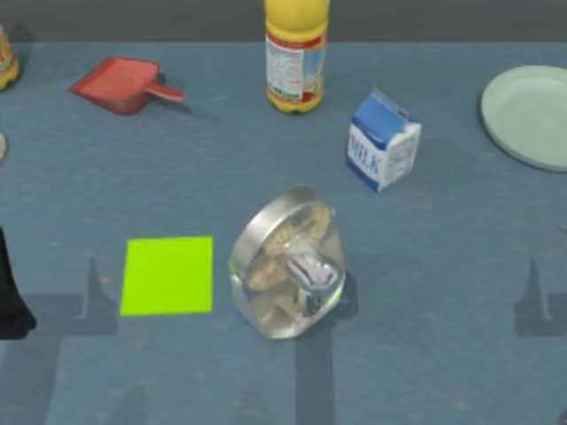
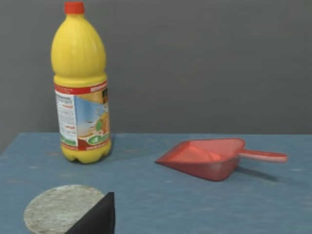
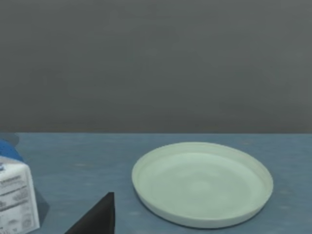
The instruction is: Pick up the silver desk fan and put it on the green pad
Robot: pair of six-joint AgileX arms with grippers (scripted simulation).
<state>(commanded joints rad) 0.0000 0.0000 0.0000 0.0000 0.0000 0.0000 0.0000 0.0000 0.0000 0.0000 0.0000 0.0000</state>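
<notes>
The silver desk fan [image 1: 288, 264] lies near the middle of the table in the top view, its glassy cage and chrome hub facing up. Just to its left, a small gap apart, the green pad [image 1: 167, 275] lies flat with nothing on it. My left gripper [image 1: 11, 305] is parked at the left edge, well left of the pad. Its wrist view shows one dark finger [image 2: 100, 217] with a grey disc beside it. The right arm is out of the top view. Its wrist view shows one dark finger [image 3: 100, 217] over bare table. Neither wrist view shows the fan or the pad.
A milk carton [image 1: 383, 140] stands behind the fan to the right. A yellow bottle [image 1: 297, 53] stands at the back, a red dustpan [image 1: 120, 84] back left, a pale green plate [image 1: 532, 115] back right. A second yellow bottle [image 2: 80, 87] and a grey disc [image 2: 61, 209] sit far left.
</notes>
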